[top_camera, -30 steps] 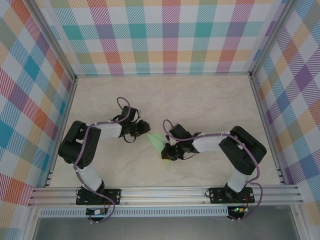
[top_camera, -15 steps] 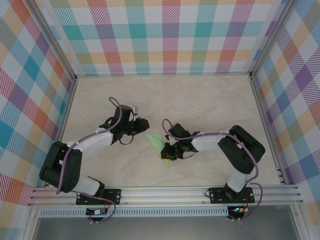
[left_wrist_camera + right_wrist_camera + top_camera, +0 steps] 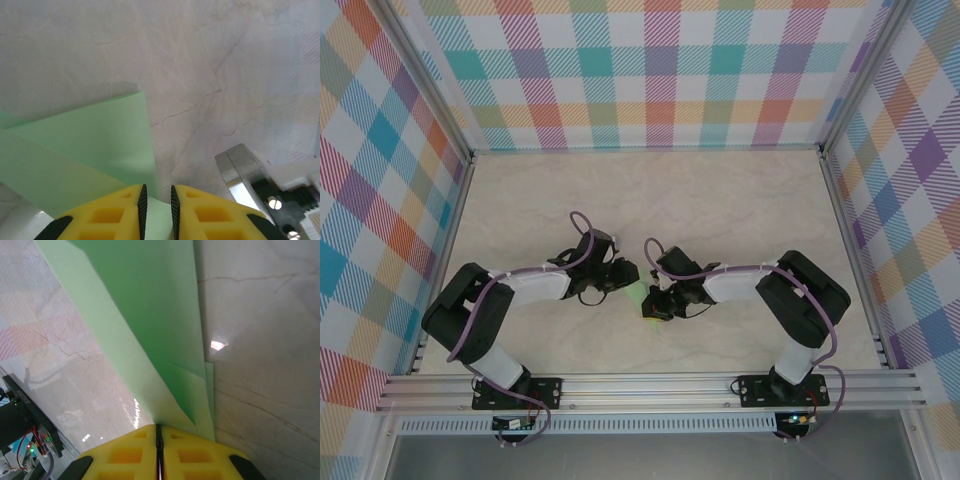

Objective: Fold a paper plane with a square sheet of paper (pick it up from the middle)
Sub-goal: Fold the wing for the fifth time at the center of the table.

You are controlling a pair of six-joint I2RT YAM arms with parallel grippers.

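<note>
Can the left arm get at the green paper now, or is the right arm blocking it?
Probably yes. The left gripper sits at the edge of the green paper, jaws a narrow gap apart, paper showing beneath them. The right gripper pinches a different part and leaves that side free.

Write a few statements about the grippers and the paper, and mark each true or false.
1. The right gripper is shut on the green paper. True.
2. The green paper is a flat, unfolded square. False: it shows folded, overlapping layers.
3. The left gripper has its fingers spread wide. False: a narrow gap separates them.
4. Seen from above, the green paper lies between the two grippers. True.
</note>
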